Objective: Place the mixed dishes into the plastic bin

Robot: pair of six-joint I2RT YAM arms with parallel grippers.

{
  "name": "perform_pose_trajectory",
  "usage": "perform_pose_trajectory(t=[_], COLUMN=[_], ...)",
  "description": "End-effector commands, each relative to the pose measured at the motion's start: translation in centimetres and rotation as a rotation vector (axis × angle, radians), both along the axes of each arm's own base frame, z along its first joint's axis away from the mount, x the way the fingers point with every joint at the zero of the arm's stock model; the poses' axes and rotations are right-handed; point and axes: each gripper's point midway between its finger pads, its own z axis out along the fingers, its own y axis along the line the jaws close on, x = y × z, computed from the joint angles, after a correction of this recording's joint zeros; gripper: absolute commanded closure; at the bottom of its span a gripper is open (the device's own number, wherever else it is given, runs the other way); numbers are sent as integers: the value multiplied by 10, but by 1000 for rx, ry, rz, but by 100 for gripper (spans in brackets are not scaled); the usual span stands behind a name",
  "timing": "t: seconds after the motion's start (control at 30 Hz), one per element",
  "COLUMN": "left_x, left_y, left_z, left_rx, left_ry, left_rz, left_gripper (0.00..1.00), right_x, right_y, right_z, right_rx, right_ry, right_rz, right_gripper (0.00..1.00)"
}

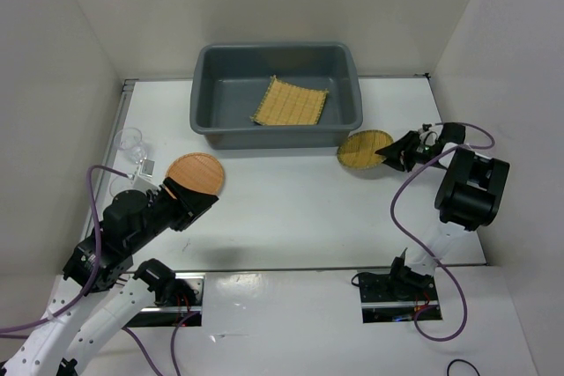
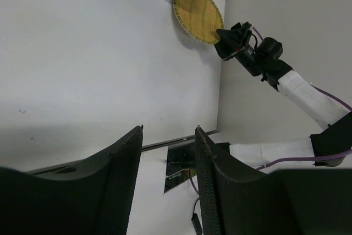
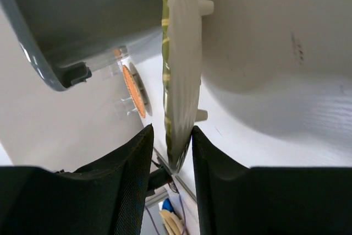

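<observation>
The dark grey plastic bin [image 1: 204, 94] stands at the back centre with the square bamboo-slat tray [image 1: 290, 101] lying inside. The round yellow woven plate [image 1: 361, 149] lies just right of the bin's front corner. My right gripper [image 1: 393, 154] straddles its right rim; in the right wrist view the plate [image 3: 179, 53] is edge-on between the jaws [image 3: 171, 130], touching one pad with a gap at the other. The orange-brown plate [image 1: 196, 171] lies front left. My left gripper [image 1: 199, 199] is high above the table, open and empty [image 2: 169, 130]. A clear cup [image 1: 130, 142] stands at the far left.
White walls close in the table on the left, back and right. The bin's rim [image 3: 49, 75] is close beside the yellow plate. A faint second clear cup seems to stand by the left arm, but I cannot tell for sure. Purple cables trail from both arms.
</observation>
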Motion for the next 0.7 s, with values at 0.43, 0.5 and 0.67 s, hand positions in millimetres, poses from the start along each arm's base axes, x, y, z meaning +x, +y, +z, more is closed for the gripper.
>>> perform_pose_trajectory(t=[0.43, 0.5, 0.67], left_x=[-2, -3, 0], left_y=[5, 5, 6], left_z=[5, 3, 0], left_rx=[-47, -46, -43], left_ry=[-31, -30, -32], left_rz=[32, 32, 40], left_gripper=[49, 49, 48], right_x=[16, 4, -22], right_y=[-16, -21, -47], right_z=[30, 39, 65], right_rx=[-41, -37, -56], right_ry=[-2, 9, -40], right_rz=[-80, -85, -108], right_gripper=[92, 94, 94])
